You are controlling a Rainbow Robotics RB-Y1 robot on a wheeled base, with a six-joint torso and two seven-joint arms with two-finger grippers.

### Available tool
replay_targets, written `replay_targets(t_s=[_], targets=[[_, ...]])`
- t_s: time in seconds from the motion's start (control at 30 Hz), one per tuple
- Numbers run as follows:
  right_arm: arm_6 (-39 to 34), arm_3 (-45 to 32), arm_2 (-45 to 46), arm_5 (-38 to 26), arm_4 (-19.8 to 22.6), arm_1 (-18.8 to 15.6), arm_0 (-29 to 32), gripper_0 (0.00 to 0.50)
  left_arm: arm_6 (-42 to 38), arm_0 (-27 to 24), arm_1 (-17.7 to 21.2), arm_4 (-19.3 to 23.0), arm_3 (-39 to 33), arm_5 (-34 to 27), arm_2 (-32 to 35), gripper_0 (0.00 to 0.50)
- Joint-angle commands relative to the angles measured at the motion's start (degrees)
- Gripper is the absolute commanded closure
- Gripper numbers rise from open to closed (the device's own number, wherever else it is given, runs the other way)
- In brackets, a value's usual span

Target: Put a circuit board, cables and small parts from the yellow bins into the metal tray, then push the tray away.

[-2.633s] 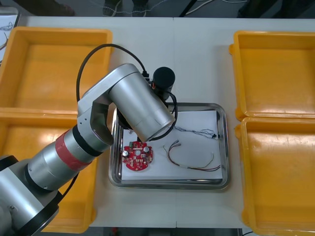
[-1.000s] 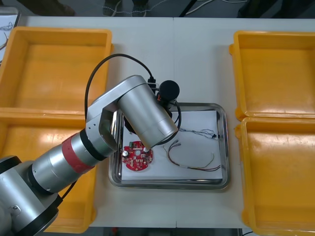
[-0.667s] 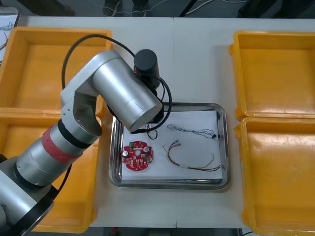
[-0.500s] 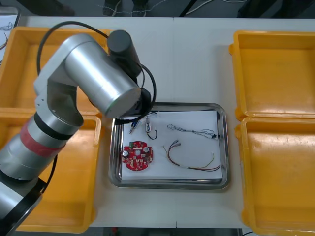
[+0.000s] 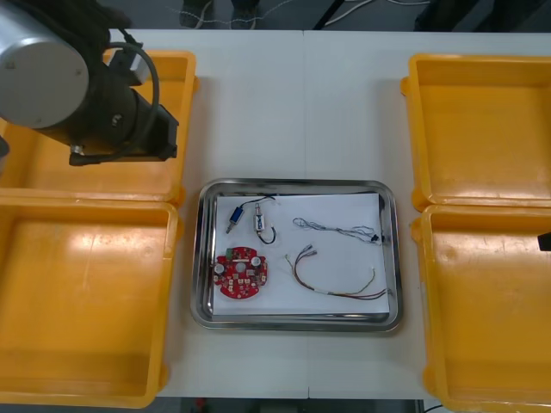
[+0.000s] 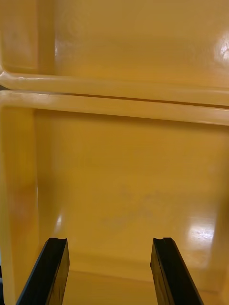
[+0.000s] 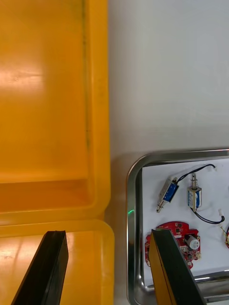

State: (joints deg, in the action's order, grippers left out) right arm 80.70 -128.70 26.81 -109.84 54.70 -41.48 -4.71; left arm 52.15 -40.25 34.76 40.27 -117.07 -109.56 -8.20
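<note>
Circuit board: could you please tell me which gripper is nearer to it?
Left. The left gripper hangs over the left bins' rim, by the tray holding the board; the right gripper is over a right bin, farther off.

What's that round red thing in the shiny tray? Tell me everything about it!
It's a circuit board: round and red, with small silver and black bits dotted over its top. It lies flat, face up, on the white lining of the metal tray, in the tray's near left corner, close to the rim. Two small metal parts lie just beyond it, and a red and yellow cable lies to its right, apart from it. Nothing is holding it.
</note>
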Motion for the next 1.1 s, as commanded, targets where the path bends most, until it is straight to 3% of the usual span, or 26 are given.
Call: replay_targets(t_s=[0.03, 0.43, 0.73, 1.1], targets=[[-3.3, -4.2, -4.5, -0.2, 0.8, -4.8, -2.1, 0.0, 4.0, 0.5, 5.1, 3.2, -2.0, -0.4, 6.5, 0.0], [-2.9, -8.6, -17.5, -0.2, 3.7, -8.7, -10.6, 0.0, 15.1, 9.8, 9.4, 4.6, -2.3, -0.4, 16.1, 0.0], [-2.3, -9.3, -35.0, -0.2, 4.9, -8.7, -22.2, 0.0, 19.1, 15.1, 12.0, 2.1, -2.1, -0.4, 19.2, 0.0], [0.0, -9.2, -53.5, -0.2, 3.2, -7.0, -34.0, 0.0, 20.1, 19.7, 12.8, 2.5, -2.7, -0.4, 22.0, 0.0]])
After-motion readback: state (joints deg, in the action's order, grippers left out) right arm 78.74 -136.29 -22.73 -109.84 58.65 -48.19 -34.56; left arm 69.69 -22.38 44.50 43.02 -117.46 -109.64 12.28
